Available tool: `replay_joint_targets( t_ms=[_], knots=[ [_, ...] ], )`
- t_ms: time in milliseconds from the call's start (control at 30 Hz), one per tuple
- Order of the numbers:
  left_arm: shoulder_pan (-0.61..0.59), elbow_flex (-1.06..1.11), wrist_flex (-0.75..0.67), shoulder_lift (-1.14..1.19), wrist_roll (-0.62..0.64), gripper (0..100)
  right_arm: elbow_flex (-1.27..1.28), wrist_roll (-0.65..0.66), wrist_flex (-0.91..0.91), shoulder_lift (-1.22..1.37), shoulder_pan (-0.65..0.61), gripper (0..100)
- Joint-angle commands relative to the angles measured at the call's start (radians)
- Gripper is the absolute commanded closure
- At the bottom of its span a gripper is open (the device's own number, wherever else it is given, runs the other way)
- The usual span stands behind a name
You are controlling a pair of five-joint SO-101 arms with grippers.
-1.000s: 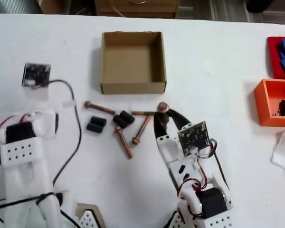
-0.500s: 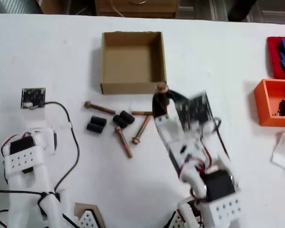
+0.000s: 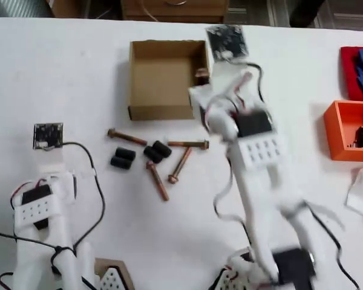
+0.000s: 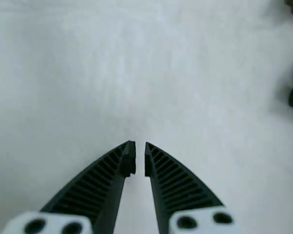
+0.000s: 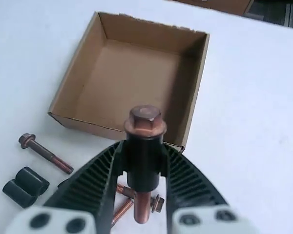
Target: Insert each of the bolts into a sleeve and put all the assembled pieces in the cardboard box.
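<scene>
Right claw (image 5: 142, 150) clamped on one assembled piece: bolt (image 5: 145, 121) seated in sleeve (image 5: 142, 168), held upright. In the last second it's swung from beside the loose bolts (image 3: 126, 137) up to the box (image 3: 163, 112), right wall. The piece looks just over the rim, though I can't tell if it's inside the edge yet. Box floor is bare, so this would be the first drop. Left claw (image 4: 139, 158) closed on nothing over the table (image 4: 136, 73); its arm pulled back a bit. Four loose bolts and probably four sleeves (image 3: 122, 158) left to pair.
</scene>
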Motion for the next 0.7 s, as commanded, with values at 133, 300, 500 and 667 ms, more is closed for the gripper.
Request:
replay_joint_targets(
  t_ms=[133,300,500,667],
  knots=[
    [-0.003,-0.002,-0.015,-0.006,-0.003,94,-0.661,-0.109,0.173,0.481,0.015,97.6],
    [-0.003,-0.002,-0.014,-0.006,-0.003,94,-1.074,-0.124,0.305,0.828,0.015,97.6],
    [-0.003,-0.002,-0.014,-0.006,-0.003,94,-1.481,-0.132,0.384,1.171,0.027,97.6],
    [-0.003,-0.002,-0.014,-0.006,-0.003,94,-1.603,-0.121,0.375,1.317,0.035,97.6]
  ],
)
